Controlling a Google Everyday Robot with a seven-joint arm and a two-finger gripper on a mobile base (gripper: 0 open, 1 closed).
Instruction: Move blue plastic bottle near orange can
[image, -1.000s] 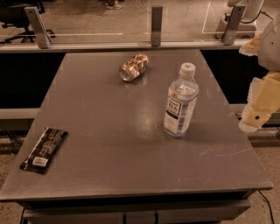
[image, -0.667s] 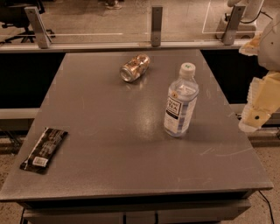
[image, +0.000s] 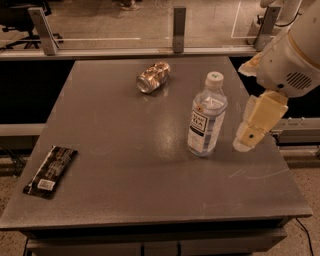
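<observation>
Three items on gray table. Near left: flat black wrapper. Mid-right: bottle upright. Gripper just right of bottle, apart from it, by table's right edge; fully open. Far: can on side, well apart from bottle.

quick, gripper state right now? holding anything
Gripper: fully open; it hangs just right of the blue plastic bottle, apart from it, holding nothing.
</observation>
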